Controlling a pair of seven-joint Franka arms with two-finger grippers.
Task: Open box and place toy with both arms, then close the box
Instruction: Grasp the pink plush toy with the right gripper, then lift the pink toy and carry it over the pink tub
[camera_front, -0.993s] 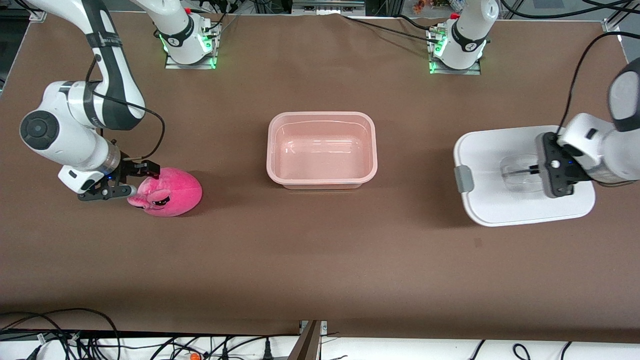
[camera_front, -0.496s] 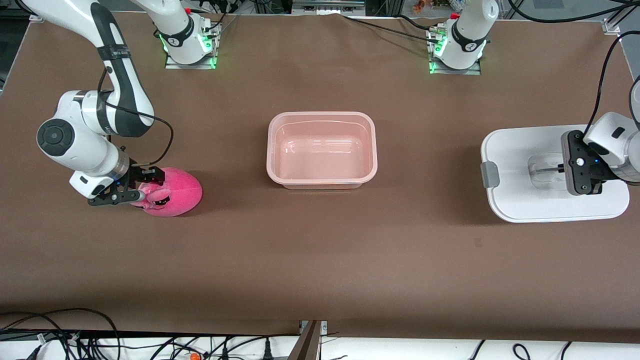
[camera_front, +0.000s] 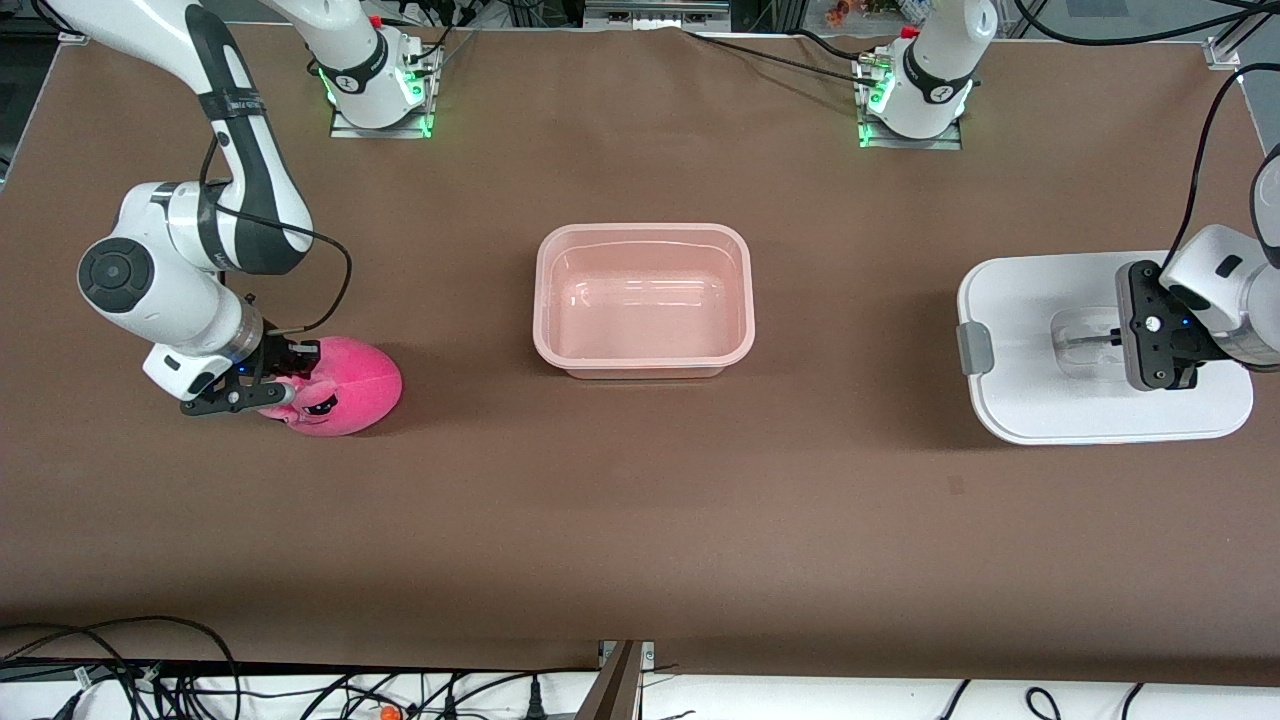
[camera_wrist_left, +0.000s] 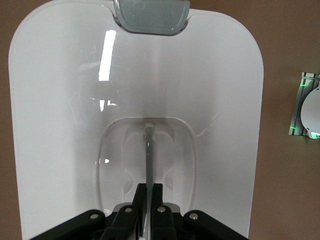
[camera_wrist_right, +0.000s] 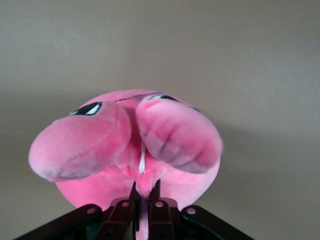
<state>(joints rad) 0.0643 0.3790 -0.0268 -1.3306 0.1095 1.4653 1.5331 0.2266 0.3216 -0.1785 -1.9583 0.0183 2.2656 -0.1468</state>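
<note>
From the front camera, the brown table cover (camera_front: 640, 500) was mostly bare. The open pink tub (camera_front: 645, 300) of the box sat in the middle with nothing inside it and free room on all sides. The white lid (camera_front: 1040, 390) was held up in the air toward the left arm's end of the table, well apart from the tub, one grey clip (camera_front: 972, 347) facing the tub. The left gripper (camera_front: 1110, 340) was on the lid, clamped on the clear handle (camera_front: 1075, 345) in the recessed centre. The pink plush toy (camera_front: 345, 385) sat toward the right arm's end, a bit nearer the camera than the tub, and the right gripper (camera_front: 283, 377) was pinched onto the end of it that points away from the tub. Loose cables (camera_front: 150, 670) ran along the table edge nearest the camera (nothing lay between toy and tub).

Left wrist view: the lid (camera_wrist_left: 60, 125) filled most of it, clip (camera_wrist_left: 150, 15) at one end, the gripper (camera_wrist_left: 147, 197) squeezed tight on the thin handle bar (camera_wrist_left: 149, 155). Brown cover showed round the lid's edges.

Right wrist view: the toy (camera_wrist_right: 125, 145) was right up close, ears forward, the gripper (camera_wrist_right: 142, 197) nipped shut on the plush just under them. Only plain table surface showed around it.
</note>
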